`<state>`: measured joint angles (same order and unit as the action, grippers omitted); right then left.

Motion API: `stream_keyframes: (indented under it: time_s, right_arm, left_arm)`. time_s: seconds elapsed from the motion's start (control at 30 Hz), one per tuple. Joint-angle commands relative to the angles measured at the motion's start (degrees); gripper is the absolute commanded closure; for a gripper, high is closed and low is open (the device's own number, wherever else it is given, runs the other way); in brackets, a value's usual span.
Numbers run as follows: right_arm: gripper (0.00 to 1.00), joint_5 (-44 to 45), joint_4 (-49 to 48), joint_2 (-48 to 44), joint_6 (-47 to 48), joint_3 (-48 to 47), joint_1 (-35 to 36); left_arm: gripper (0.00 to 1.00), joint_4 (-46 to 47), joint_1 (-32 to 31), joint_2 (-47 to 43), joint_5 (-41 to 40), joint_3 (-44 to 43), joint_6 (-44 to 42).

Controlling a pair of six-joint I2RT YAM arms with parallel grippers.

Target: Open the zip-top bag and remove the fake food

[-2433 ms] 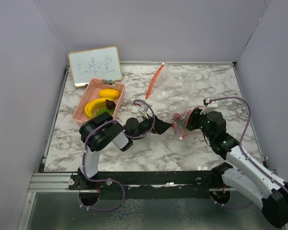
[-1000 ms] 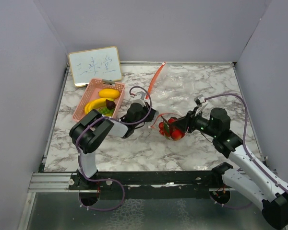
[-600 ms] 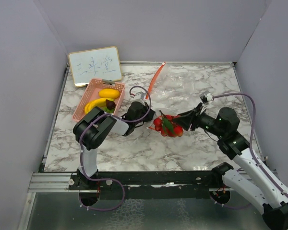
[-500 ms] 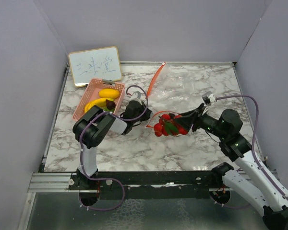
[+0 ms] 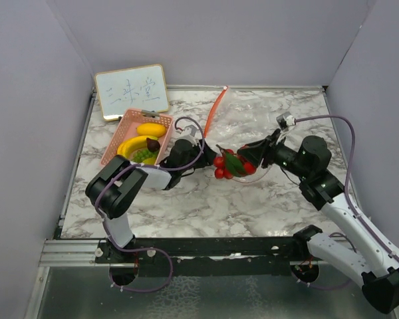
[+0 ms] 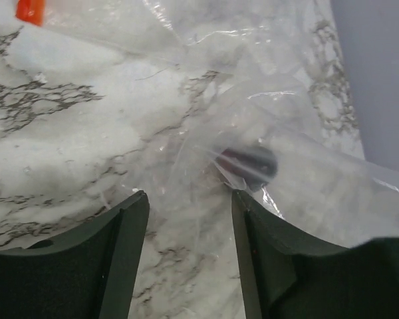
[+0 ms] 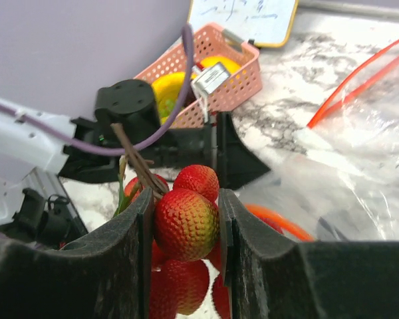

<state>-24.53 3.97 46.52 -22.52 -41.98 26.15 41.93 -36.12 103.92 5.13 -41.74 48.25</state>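
My right tool (image 5: 251,156) is closed on the red berry cluster (image 7: 185,224), bumpy plastic berries with a green leaf. Its long axis lies across the marble table (image 5: 206,206), with the brown stem toward my left tool (image 6: 189,219), whose fingers stand apart above the crinkled clear zip-top bag (image 6: 186,60) and a dark purple piece (image 6: 247,161) seen through it. The curved banana (image 5: 130,145) and oval lemon (image 5: 150,129) lie in the pink lattice basket (image 5: 123,119); the whiteboard (image 5: 132,91) writing I cannot read.
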Motion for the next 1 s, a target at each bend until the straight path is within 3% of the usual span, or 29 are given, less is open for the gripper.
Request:
stream_keyframes:
  time_s: [0.0, 0.07, 0.13, 0.17, 0.37, 0.57, 0.77, 0.97]
  right_arm:
    - [0.99, 6.39, -5.61, 3.09, 1.27, -5.29, -0.05]
    - [0.99, 10.41, -6.33, 5.91, 0.91, -7.11, -0.11]
    - [0.99, 11.77, -6.14, 9.20, 0.90, -10.25, -0.18]
    - [0.99, 11.74, -6.84, 10.53, 0.65, -11.60, -0.22]
    - [0.99, 11.11, -10.32, 17.98, -1.14, -19.53, -0.38]
    - [0.99, 8.04, -21.39, 27.81, -0.22, -22.22, -0.37]
    - [0.99, 2.83, -27.29, 41.85, -3.42, -30.73, 1.47]
    - [0.99, 3.08, -23.15, 58.46, -0.43, -47.95, 10.44]
  left_arm:
    - [0.32, -7.88, -1.46, -9.10, 0.16, -2.32, -6.29]
    - [0.15, -11.70, -1.58, -12.63, -3.15, -2.27, -7.46]
    - [0.09, -15.25, -1.54, -15.14, -5.77, -2.47, -7.86]
    - [0.10, -16.82, -1.50, -16.19, -7.21, -2.43, -8.06]
    - [0.35, -20.38, -1.15, -22.57, -13.98, 3.19, -5.99]
    - [0.37, -26.22, -1.76, -34.21, -17.94, 7.62, -8.56]
    - [0.39, -29.43, -1.85, -43.25, -19.34, 11.51, -9.12]
    - [0.42, -30.31, -1.96, -46.16, -19.81, 12.05, -9.70]
